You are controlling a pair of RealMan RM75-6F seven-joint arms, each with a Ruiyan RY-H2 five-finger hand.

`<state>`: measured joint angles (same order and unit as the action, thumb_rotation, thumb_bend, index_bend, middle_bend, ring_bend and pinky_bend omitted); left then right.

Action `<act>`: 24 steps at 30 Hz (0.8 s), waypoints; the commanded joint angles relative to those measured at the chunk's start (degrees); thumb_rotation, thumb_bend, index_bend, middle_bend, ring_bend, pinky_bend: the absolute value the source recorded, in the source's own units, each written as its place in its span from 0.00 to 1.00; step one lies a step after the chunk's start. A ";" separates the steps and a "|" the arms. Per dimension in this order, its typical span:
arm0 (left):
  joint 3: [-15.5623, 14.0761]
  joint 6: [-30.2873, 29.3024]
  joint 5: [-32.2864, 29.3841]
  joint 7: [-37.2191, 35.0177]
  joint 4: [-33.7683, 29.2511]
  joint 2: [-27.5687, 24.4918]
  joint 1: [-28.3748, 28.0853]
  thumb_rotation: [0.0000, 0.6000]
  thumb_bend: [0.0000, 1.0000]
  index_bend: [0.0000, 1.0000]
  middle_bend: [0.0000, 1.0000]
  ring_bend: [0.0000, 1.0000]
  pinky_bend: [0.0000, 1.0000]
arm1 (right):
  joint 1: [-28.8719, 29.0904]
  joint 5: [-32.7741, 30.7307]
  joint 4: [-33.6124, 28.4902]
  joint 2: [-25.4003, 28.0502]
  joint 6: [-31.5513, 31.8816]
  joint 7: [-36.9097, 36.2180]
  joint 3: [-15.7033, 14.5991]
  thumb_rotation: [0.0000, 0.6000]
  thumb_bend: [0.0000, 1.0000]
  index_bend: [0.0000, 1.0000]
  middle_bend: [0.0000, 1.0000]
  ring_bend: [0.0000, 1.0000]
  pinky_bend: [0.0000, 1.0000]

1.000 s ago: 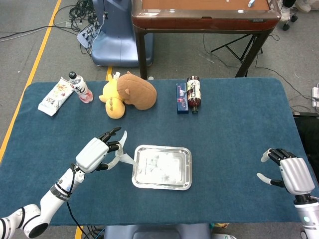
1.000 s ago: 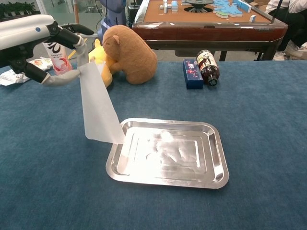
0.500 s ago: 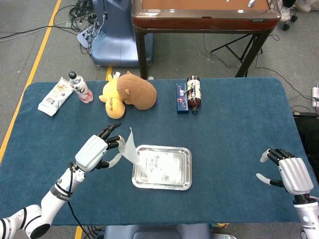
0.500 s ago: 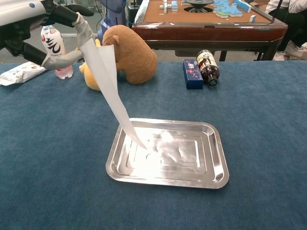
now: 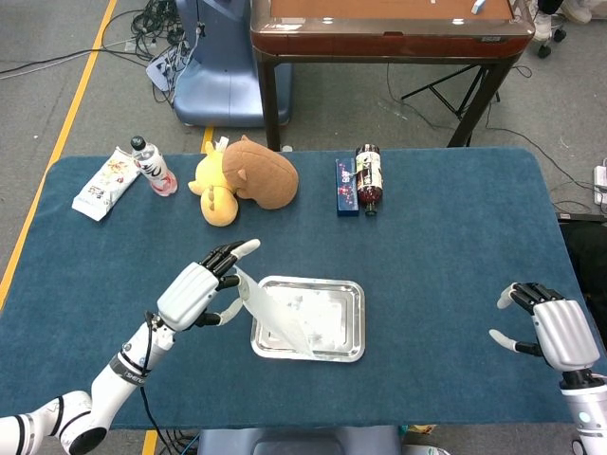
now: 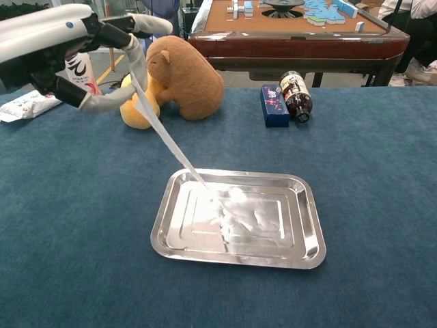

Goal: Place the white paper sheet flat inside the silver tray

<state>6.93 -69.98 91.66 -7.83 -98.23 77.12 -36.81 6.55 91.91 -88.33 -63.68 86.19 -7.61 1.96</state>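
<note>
Blue table (image 5: 446, 256) carries a silver tray (image 5: 353, 320) at center. Left hand (image 5: 194, 292) pinches the white paper sheet (image 5: 275, 324) by its top edge — the sheet slants down, lower end inside the tray. Right hand (image 5: 555, 332) hovers well apart — fingers spread, holding nothing.

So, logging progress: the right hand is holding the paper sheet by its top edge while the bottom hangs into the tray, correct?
Not quite: the left hand holds the paper sheet, as the chest view shows. The right hand is off to the side, holding nothing. The sheet's bottom does reach into the silver tray.
</note>
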 commanded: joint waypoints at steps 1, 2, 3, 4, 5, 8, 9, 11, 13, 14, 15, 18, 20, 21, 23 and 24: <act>-0.71 -0.25 0.58 -0.08 1.85 1.31 0.17 1.00 0.44 0.66 0.05 0.00 0.08 | -0.01 -0.03 -0.02 0.04 0.03 -0.05 0.03 1.00 0.06 0.50 0.43 0.34 0.47; -0.91 -0.30 0.69 -0.08 2.51 1.74 0.24 1.00 0.44 0.66 0.05 0.00 0.08 | -0.02 -0.04 -0.03 0.06 0.05 -0.07 0.04 1.00 0.06 0.50 0.43 0.34 0.47; -1.20 -0.35 0.83 -0.07 3.40 2.28 0.33 1.00 0.44 0.66 0.05 0.00 0.08 | -0.04 -0.06 -0.06 0.10 0.06 -0.10 0.04 1.00 0.06 0.50 0.43 0.34 0.47; -1.42 -0.43 0.97 -0.09 4.10 2.69 0.40 1.00 0.44 0.66 0.05 0.00 0.08 | -0.05 -0.06 -0.06 0.12 0.09 -0.12 0.05 1.00 0.06 0.50 0.43 0.34 0.47; -1.70 -0.62 1.16 -0.21 5.04 3.28 0.54 1.00 0.44 0.66 0.05 0.00 0.08 | -0.06 -0.07 -0.07 0.14 0.12 -0.16 0.06 1.00 0.06 0.50 0.43 0.34 0.47; -2.37 -0.94 1.47 -0.92 7.08 4.44 0.88 1.00 0.44 0.66 0.05 0.00 0.08 | -0.10 -0.09 -0.07 0.20 0.18 -0.28 0.08 1.00 0.06 0.50 0.43 0.34 0.47; -2.53 -1.08 1.61 -1.07 7.62 4.67 0.97 1.00 0.44 0.65 0.05 0.00 0.08 | -0.11 -0.10 -0.07 0.21 0.19 -0.28 0.09 1.00 0.06 0.50 0.43 0.34 0.47; -2.77 -1.40 1.76 -1.57 8.42 4.98 1.19 1.00 0.44 0.65 0.05 0.00 0.08 | -0.12 -0.10 -0.08 0.23 0.21 -0.32 0.09 1.00 0.06 0.50 0.43 0.34 0.47; -2.99 -1.94 1.96 -1.97 9.18 5.08 1.52 1.00 0.44 0.65 0.05 0.00 0.08 | -0.13 -0.06 -0.11 0.26 0.24 -0.34 0.08 1.00 0.06 0.50 0.43 0.34 0.47; -3.13 -2.36 2.10 -2.19 9.59 5.16 1.77 1.00 0.44 0.65 0.05 0.00 0.08 | -0.14 -0.04 -0.12 0.26 0.25 -0.33 0.07 1.00 0.06 0.50 0.43 0.34 0.47; -3.29 -2.60 2.16 -2.36 9.83 5.18 1.98 1.00 0.44 0.65 0.05 0.00 0.08 | -0.14 -0.02 -0.12 0.26 0.25 -0.32 0.07 1.00 0.06 0.50 0.43 0.34 0.47; -3.74 -3.69 2.39 -2.44 10.83 5.51 2.79 1.00 0.44 0.65 0.05 0.00 0.08 | -0.15 0.07 -0.16 0.26 0.28 -0.28 0.02 1.00 0.06 0.50 0.43 0.34 0.47; -3.94 -4.32 2.34 -2.40 11.49 5.92 3.32 1.00 0.44 0.65 0.05 0.00 0.08 | -0.18 0.13 -0.18 0.27 0.37 -0.28 0.02 1.00 0.06 0.50 0.43 0.34 0.47; -4.06 -4.71 2.04 -2.28 12.03 6.31 3.80 1.00 0.44 0.65 0.05 0.00 0.08 | -0.20 0.16 -0.21 0.28 0.43 -0.26 0.02 1.00 0.06 0.50 0.43 0.34 0.47; -4.24 -5.19 1.76 -2.29 12.82 6.94 4.38 1.00 0.44 0.65 0.05 0.00 0.08 | -0.22 0.17 -0.24 0.31 0.46 -0.28 0.02 1.00 0.06 0.50 0.43 0.34 0.47; -4.25 -5.46 1.64 -2.15 13.19 7.29 4.62 1.00 0.44 0.65 0.05 0.00 0.08 | -0.22 0.16 -0.24 0.30 0.45 -0.25 0.02 1.00 0.06 0.50 0.43 0.34 0.47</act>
<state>2.77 -75.21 93.49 -10.08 -85.35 84.11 -32.40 6.33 92.07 -88.57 -63.37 86.63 -7.86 1.99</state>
